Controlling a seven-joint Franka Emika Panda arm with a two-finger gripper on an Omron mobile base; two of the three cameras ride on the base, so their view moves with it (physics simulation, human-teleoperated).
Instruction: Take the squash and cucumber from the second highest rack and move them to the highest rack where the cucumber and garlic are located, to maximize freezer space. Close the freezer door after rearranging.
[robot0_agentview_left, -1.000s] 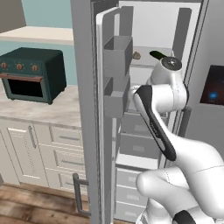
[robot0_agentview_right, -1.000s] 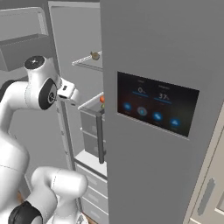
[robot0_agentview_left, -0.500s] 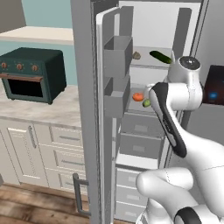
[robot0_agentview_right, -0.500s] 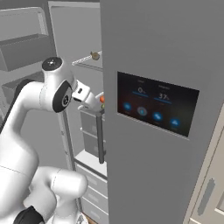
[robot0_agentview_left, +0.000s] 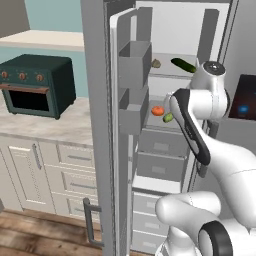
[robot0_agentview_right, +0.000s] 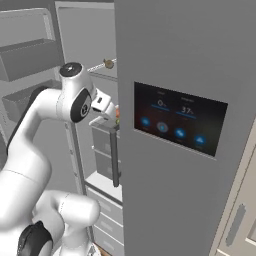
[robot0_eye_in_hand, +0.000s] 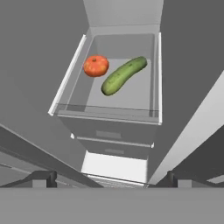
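- Tall grey freezer door (robot0_agentview_left: 102, 125) with the white lining hangs wide open.
- Second rack: round orange-red squash (robot0_eye_in_hand: 96, 65) sits just beside the light green oblong cucumber (robot0_eye_in_hand: 123, 75), maybe touching, hard to tell.
- Highest pale rack (robot0_agentview_left: 172, 71): small beige garlic bulb (robot0_agentview_left: 156, 63) and long dark green cucumber (robot0_agentview_left: 183, 65), apart.
- Dark fingers (robot0_eye_in_hand: 41, 178) spread wide, holding nothing, short of the second rack.

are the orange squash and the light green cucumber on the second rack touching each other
Apart. The hand view shows a strip of bare shelf between the squash and the cucumber, which lie side by side.
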